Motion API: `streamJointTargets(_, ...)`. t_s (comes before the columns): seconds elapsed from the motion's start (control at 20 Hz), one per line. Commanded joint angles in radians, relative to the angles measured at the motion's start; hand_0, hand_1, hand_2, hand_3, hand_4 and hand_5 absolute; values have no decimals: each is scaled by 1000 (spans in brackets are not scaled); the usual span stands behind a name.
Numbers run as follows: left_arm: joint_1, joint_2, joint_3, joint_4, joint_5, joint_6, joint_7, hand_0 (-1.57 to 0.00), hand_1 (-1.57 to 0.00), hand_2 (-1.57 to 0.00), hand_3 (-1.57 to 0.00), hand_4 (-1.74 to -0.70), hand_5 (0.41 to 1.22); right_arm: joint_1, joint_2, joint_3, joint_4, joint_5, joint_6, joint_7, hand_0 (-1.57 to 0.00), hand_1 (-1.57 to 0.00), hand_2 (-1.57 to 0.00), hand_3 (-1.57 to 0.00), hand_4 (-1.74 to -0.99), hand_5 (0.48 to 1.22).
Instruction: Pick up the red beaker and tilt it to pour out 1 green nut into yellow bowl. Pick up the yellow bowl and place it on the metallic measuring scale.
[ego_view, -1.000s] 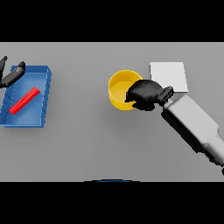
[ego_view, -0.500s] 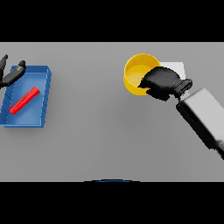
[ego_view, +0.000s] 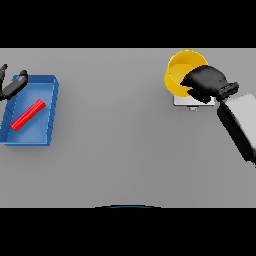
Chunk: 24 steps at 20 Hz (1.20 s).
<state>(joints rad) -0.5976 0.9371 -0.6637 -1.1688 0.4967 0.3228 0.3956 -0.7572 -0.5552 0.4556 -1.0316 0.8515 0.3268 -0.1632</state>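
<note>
- Your yellow bowl (ego_view: 181, 71) has travelled since the earlier frames: a second ago it sat left of the scale, and now it sits over the scale's far left part, covering most of it.
- Only a strip of the scale (ego_view: 186, 102) shows, peeking out below the bowl's near rim and under the hand.
- Your right hand (ego_view: 206, 83) has moved with the bowl, going further from the robot and to the right; it is clamped on the bowl's near right rim, its dark fingers curled over the edge.
- You cannot tell from this view whether the bowl rests on the scale or hangs just above it.
- The right forearm (ego_view: 238, 122) runs from the hand toward the lower right, right of the scale.
- Far left of the scale, the blue tray (ego_view: 49, 114) has stayed put, with the red beaker (ego_view: 28, 114) lying slantwise inside it.
- Your left hand (ego_view: 12, 86) shows at the tray's far left corner, as before, fingers loose and holding nothing.
</note>
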Motion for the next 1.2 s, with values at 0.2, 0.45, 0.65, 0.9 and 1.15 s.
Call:
streamJointTargets(0.2, 12, 10, 4, -5, 5, -6, -10, 1, 1, 1, 1, -722, 717, -31, 21, -32, 166, 16, -62, -39, -1571, -1571, -1474, -1235, -1741, 1221)
streamJointTargets(0.45, 14, 11, -1, -17, 4, 2, 6, 1, 1, 1, 1, -725, 710, -60, 53, -56, 298, 19, -87, -60, -1571, -1571, -1418, -1349, -1741, 1221)
streamJointTargets(0.65, 15, 10, 2, -17, 9, 0, 4, 1, 1, 1, 1, -727, 710, -77, 71, -76, 354, 13, -68, -72, -1469, -1571, -1369, -1466, -1741, 1221)
streamJointTargets(0.9, 3, 4, 2, -1, 5, -5, 13, 1, 1, 1, 1, -730, 720, -74, 63, -100, 371, 8, -43, -95, -1128, -1322, -1330, -1057, -1701, 1221)
streamJointTargets(1.15, 7, -5, -1, 15, 3, -17, -11, 1, 1, 1, 1, -727, 717, -78, 69, -107, 382, 0, -12, -65, -369, -582, -693, -613, -1539, 933)
